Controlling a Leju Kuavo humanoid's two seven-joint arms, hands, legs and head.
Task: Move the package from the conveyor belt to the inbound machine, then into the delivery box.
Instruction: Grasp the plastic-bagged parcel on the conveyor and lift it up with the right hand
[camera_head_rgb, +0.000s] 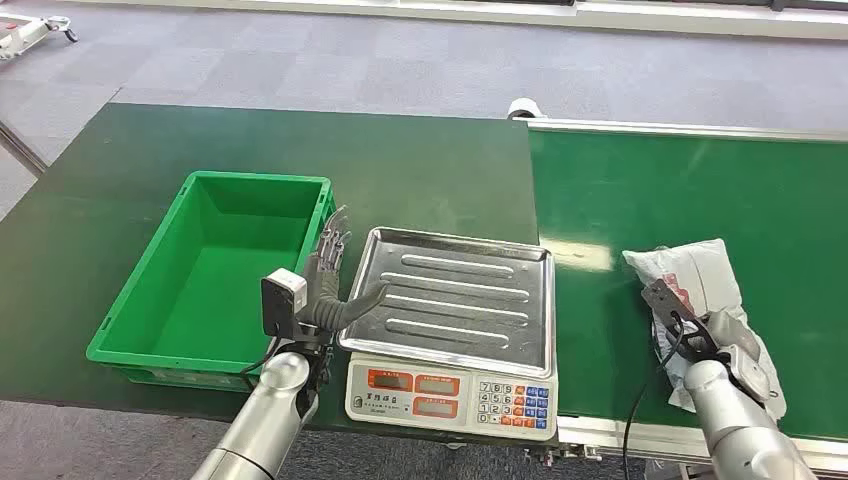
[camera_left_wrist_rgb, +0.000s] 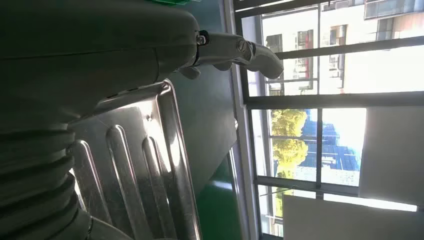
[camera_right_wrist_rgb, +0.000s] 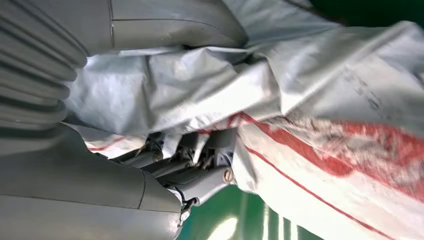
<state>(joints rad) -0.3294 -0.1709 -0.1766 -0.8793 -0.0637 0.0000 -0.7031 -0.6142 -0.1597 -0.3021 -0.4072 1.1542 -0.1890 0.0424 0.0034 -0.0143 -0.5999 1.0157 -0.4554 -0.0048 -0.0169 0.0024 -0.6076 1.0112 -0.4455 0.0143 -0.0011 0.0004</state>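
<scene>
Package (camera_head_rgb: 700, 275): soft grey-white plastic mailer, crumpled and creased, red printing on one face. It lies on the conveyor belt (camera_head_rgb: 640, 190), near the belt's near edge on the robot's right. Belt surface is flat, matte green, framed by a pale metal rail.

Right hand (camera_head_rgb: 700, 335): down on the package's near end. In the right wrist view the thick grey thumb (camera_right_wrist_rgb: 165, 22) lies over one side of the bunched plastic (camera_right_wrist_rgb: 310, 85) and the darker fingers (camera_right_wrist_rgb: 200, 165) are tucked under the other, so the hand is closed around the bag. Whether the bag is clear of the belt cannot be told.

Inbound machine (camera_head_rgb: 450, 395): a weighing scale, white plastic body with red displays and a keypad of white, blue and orange keys, topped by a shiny stainless pan (camera_head_rgb: 450, 300), rectangular with rounded corners, a raised rim and long pressed ribs. It stands on the dark green worktop (camera_head_rgb: 300, 150), between the belt and the box.

Delivery box (camera_head_rgb: 130, 300): bright green rigid plastic crate, rectangular, smooth inner walls, just beside the scale's left side.

Left hand (camera_head_rgb: 330, 275): raised between crate and pan, fingers spread and straight, holding nothing; thumb reaches out over the pan's left rim. The left wrist view shows the ribbed pan (camera_left_wrist_rgb: 135, 165) close under the hand (camera_left_wrist_rgb: 235, 50).
</scene>
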